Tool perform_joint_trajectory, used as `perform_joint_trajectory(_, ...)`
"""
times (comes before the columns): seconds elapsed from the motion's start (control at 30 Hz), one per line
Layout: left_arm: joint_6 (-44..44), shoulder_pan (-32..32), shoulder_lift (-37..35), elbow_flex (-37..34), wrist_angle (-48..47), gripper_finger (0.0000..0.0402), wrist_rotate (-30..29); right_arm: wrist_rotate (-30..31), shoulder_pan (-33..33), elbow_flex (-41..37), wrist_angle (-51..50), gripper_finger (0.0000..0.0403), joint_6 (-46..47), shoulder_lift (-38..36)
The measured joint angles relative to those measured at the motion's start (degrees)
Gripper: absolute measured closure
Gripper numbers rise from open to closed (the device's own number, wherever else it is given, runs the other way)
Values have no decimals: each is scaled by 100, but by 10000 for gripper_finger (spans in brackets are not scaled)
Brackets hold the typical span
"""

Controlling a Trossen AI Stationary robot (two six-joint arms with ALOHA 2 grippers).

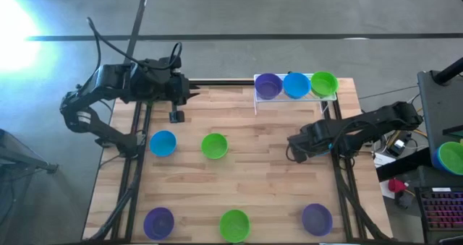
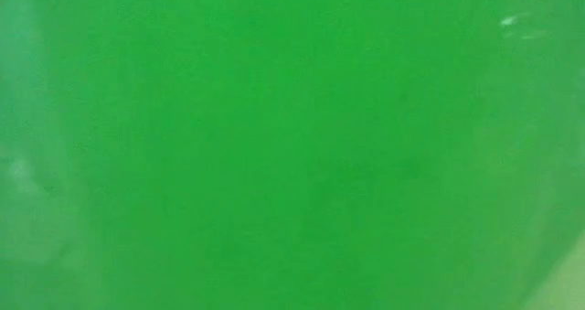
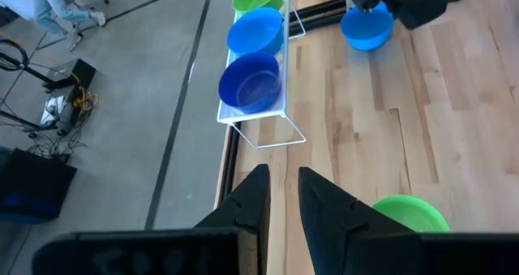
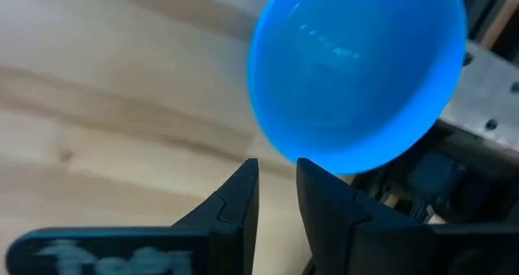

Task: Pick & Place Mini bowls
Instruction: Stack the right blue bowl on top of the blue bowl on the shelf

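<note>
**Q:** Where are the grippers, and what do they hold?

**A:** The right gripper (image 4: 276, 163) is over the table's (image 1: 275, 173) right side. Its fingers stand a narrow gap apart, empty, near the rim of a bowl (image 4: 357, 72), which is blue and stands on the wood. The left gripper (image 3: 282, 171) waits at the far left edge, its fingers slightly apart and empty.

**Q:** And the other bowls?

**A:** The rack bowls sit side by side in the rack (image 3: 251, 117) at the far edge: purple (image 1: 268, 86), blue (image 1: 295, 85), green (image 1: 323, 84). The loose bowls lie well apart on the table: blue (image 1: 163, 143) and green (image 1: 214, 146) mid-table; purple (image 1: 158, 221), green (image 1: 234, 225) and purple (image 1: 317, 219) along the near edge.
</note>
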Motion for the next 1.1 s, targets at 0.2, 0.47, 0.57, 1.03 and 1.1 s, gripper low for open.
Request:
perform_joint_trajectory(0.2, 55, 1, 0, 0, 214, 339, 0, 19, -4, -397, 355, 324, -40, 0)
perform_joint_trajectory(0.47, 59, 1, 0, 0, 212, 339, 0, 44, 0, -814, 929, 324, -201, 0)
perform_joint_trajectory(0.57, 64, 1, 0, 0, 212, 339, 0, 171, 0, -899, 944, 327, -201, 0)
perform_joint_trajectory(1.03, 68, -1, 0, 0, 210, 339, 0, 410, 0, -1314, 1706, 330, -248, 2)
perform_joint_trajectory(1.1, 66, -1, 0, 0, 210, 339, 0, 424, 0, -1386, 1768, 334, -152, 2)
